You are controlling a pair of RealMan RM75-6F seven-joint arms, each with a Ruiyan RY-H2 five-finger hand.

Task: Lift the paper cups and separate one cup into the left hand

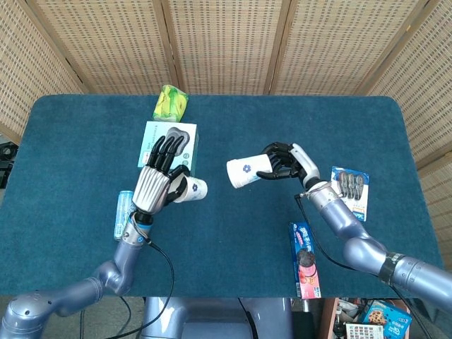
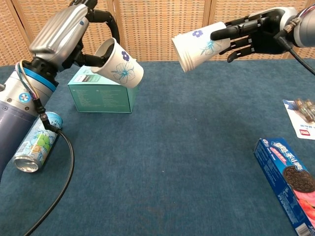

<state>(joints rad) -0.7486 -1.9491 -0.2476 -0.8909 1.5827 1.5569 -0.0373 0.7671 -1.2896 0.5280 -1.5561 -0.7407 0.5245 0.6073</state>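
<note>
1. While both arms hung raised above the table [image 1: 85,141], your left hand [image 1: 152,185] held a single paper cup [image 1: 192,189], pinched at its rim between thumb and fingers, with the rest of that hand's fingers spread and pointing away from you.
2. In the chest view that single paper cup [image 2: 119,65] lay tilted, its mouth turned up toward your left hand [image 2: 64,30] and its flowered side facing the camera.
3. Your right hand [image 1: 288,161] gripped the remaining cups [image 1: 247,171], its dark fingers wrapped around the closed end, so the open mouth pointed off the fingertips toward your left hand.
4. From the chest camera the remaining cups [image 2: 201,43] sat sideways in your right hand [image 2: 256,34], rim tipped slightly down; I could not tell how many were nested there.
5. The two cup pieces were well apart, with bare blue cloth between the two sets of fingers.
6. Beyond your left fingertips stood a teal box [image 1: 166,145], and further on a green packet [image 1: 171,103].
7. Beside your left wrist lay a drinks can [image 1: 124,215] on its side.
8. Just past your right hand's back lay a carded pack [image 1: 351,193], and beneath that forearm a biscuit box [image 1: 305,258] lay flat.
</note>
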